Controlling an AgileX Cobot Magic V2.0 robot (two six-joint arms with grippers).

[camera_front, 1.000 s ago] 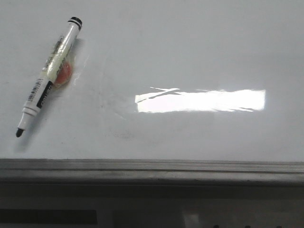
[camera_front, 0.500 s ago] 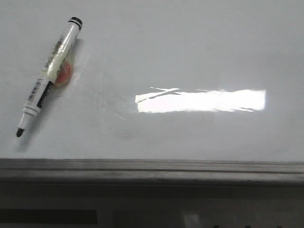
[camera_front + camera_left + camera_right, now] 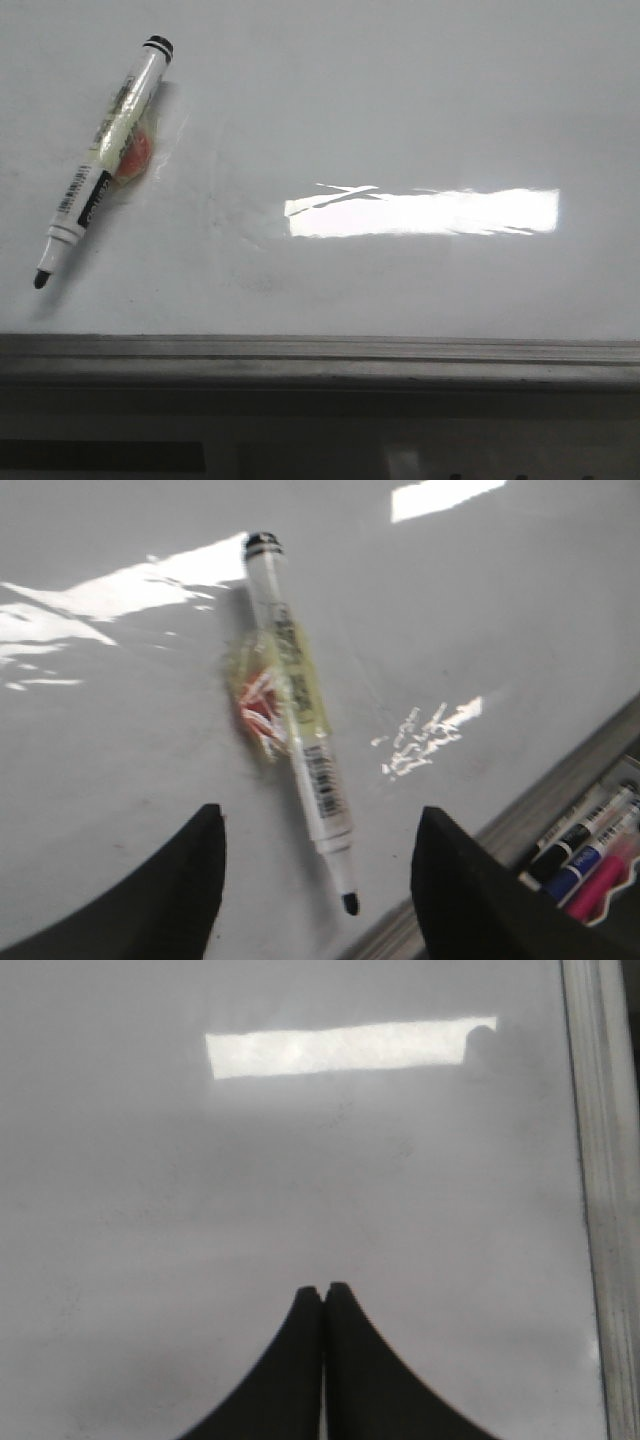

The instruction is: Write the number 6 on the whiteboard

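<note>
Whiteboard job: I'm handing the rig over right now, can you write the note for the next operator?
Left gripper: open, above the uncapped marker, holding nothing.
Right gripper: shut, empty, over bare board.
Whiteboard: only faint erased smudges and glare; no 6 drawn.
Marker lies flat at the board's left side with a crumpled wrapper beside it.
Done: nothing.
Left: pick up the marker, write the 6.

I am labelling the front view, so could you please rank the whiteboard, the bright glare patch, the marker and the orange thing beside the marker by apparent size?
Largest to smallest, as they look in the front view:
1. whiteboard
2. glare patch
3. marker, nearly as long as the glare but much thinner
4. orange thing, partly hidden by the marker
</note>
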